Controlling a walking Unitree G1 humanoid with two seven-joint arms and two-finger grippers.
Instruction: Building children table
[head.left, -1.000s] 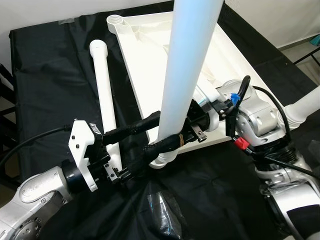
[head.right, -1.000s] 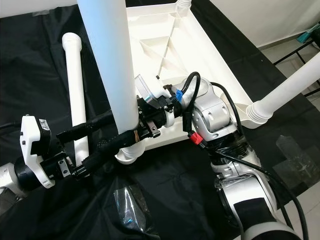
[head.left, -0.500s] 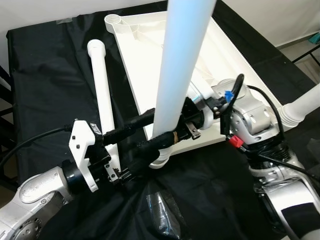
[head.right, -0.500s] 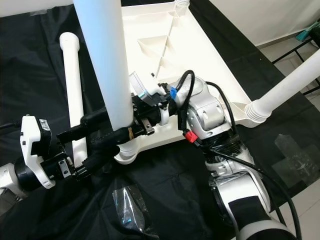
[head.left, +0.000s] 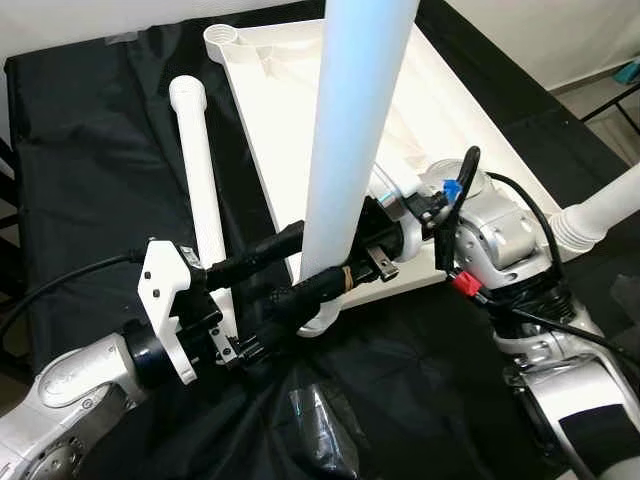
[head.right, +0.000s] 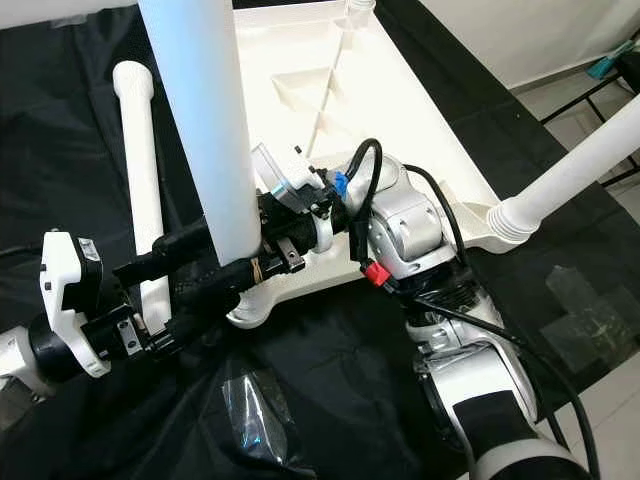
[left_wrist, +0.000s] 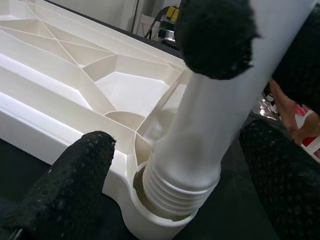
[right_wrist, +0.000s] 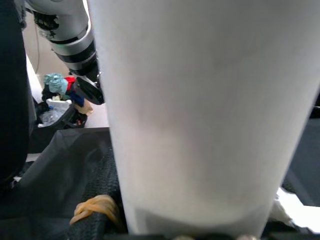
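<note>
1. A black cloth (head.left: 100, 150) covers the work surface; pale floor (head.right: 600, 60) and a white wall show at the far right edge.
2. The white tabletop (head.right: 400, 120) lies upside down on the cloth, its ribbed underside facing up.
3. An upright white leg (head.left: 350, 130) stands with its threaded end in the near corner socket (left_wrist: 150, 205) of the tabletop.
4. Another leg (head.right: 580, 170) juts from the right corner; a loose leg (head.left: 200, 200) lies on the cloth beside the tabletop.
5. The left gripper (head.left: 305, 265) has its fingers spread around the upright leg's base.
6. The right gripper (head.right: 262, 232) sits against the same leg; whether it pinches cannot be told.
7. Crumpled clear plastic (head.right: 255, 415) lies on the near cloth.
</note>
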